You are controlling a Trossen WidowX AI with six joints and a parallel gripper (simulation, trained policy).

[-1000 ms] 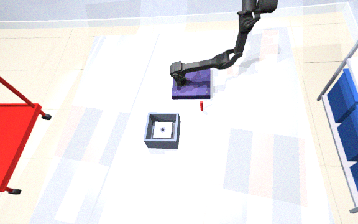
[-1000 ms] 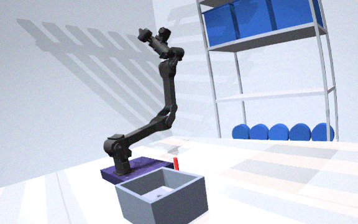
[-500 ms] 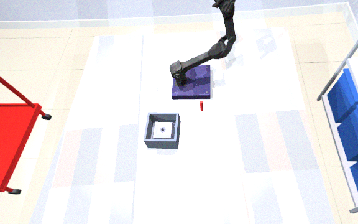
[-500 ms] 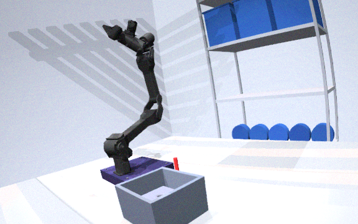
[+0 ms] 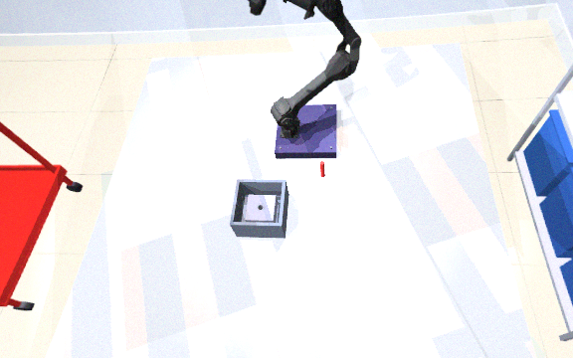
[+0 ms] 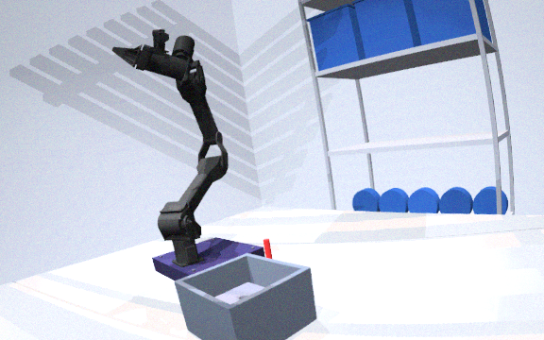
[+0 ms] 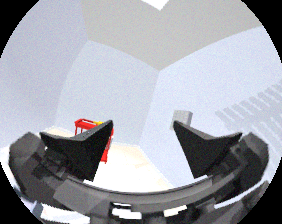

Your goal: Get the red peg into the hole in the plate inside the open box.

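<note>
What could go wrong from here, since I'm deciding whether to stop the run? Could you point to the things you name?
The open gripper (image 6: 125,57) (image 7: 143,123) points off toward the walls, well away from the red peg (image 5: 322,169) (image 6: 267,248), so it may never get to a grasp. The peg stands upright on a slim end and could topple if brushed. The gray box (image 5: 261,231) (image 6: 274,302) has raised walls that the fingers might bump on the way to the small hole (image 5: 260,207).
</note>
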